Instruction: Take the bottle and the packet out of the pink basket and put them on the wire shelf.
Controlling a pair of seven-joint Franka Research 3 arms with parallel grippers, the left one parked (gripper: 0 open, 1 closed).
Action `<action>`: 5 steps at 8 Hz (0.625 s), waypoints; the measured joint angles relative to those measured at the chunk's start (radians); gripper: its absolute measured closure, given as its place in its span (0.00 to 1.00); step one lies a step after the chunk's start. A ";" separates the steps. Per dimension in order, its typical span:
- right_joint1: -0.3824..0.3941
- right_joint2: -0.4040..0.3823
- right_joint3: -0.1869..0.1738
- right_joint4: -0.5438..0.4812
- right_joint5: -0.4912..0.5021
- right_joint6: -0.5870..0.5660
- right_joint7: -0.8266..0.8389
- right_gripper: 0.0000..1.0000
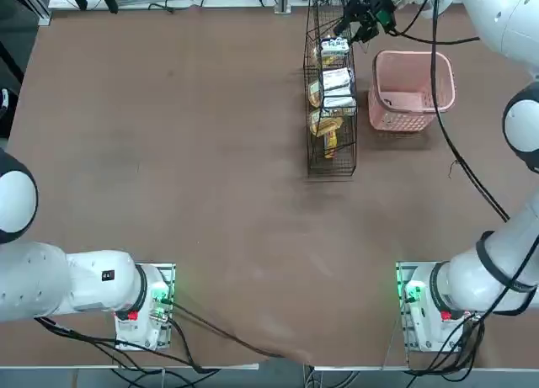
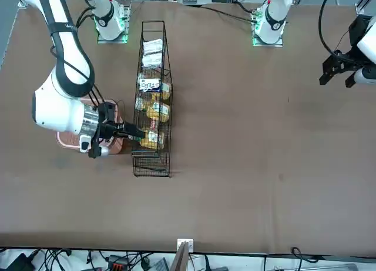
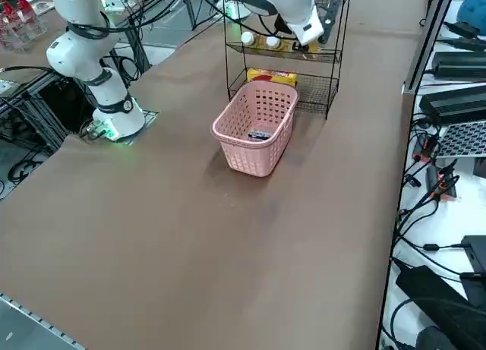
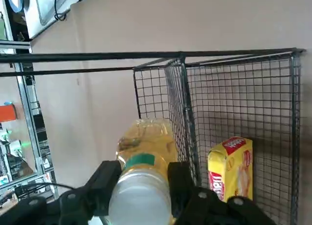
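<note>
Bottle [image 4: 144,186] is clamped by its white cap in right gripper [image 4: 141,186] jaws, held at wire shelf [image 1: 330,93] for placing; packet [image 3: 260,135] left in pink basket [image 3: 254,130].

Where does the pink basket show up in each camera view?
Top: the pink basket sits upper right, just right of the wire shelf.
Front: only its pink edge shows at left, behind the right arm.
Right side: centre, in front of the shelf.
Right wrist: not in it; the right gripper holds the bottle.
Shared landmark: the shelf.
</note>
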 joint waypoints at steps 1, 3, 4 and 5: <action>0.003 0.002 0.001 0.000 0.000 0.002 0.000 0.45; 0.003 0.008 0.002 0.000 0.000 0.005 0.000 0.45; 0.004 0.009 0.002 0.000 0.000 0.005 0.000 0.45; 0.004 0.009 0.002 0.000 0.000 0.006 0.000 0.45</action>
